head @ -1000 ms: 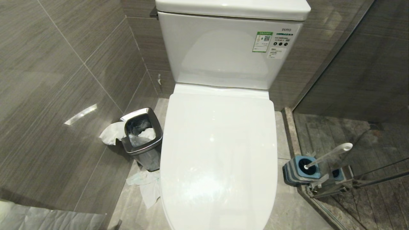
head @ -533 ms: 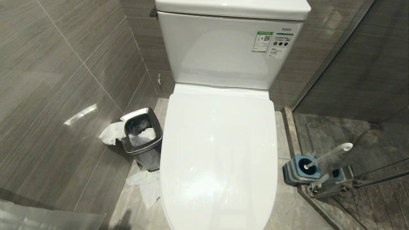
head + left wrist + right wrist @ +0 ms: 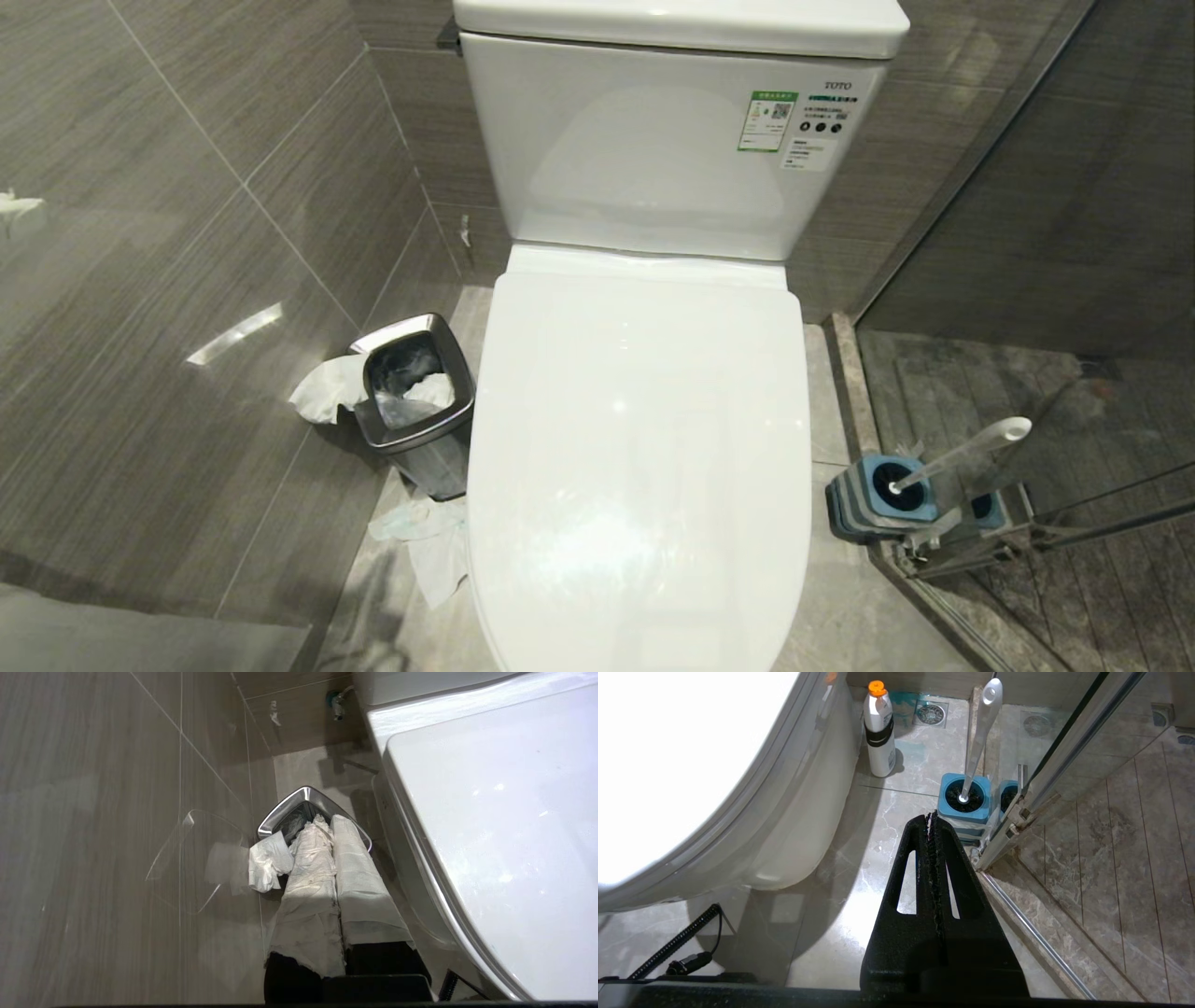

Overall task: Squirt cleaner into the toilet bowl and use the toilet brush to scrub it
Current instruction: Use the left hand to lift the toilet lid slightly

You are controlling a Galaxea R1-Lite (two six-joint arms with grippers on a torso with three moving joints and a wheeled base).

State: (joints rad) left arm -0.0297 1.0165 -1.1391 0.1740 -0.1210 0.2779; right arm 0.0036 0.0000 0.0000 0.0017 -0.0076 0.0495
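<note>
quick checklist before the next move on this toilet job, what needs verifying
1. Toilet lid raised so the bowl is reachable: not ok, it lies shut.
2. Toilet brush within sight and standing in its blue holder: ok.
3. Cleaner bottle located: ok, upright on the floor beside the toilet base, orange cap on.
4. Right gripper free to grasp: not ok, fingers shut and empty.
5. Left gripper free: its paper-wrapped fingers are shut, pointing at the steel waste bin.
6. Cleaner already in the bowl: cannot tell, lid covers it.
</note>
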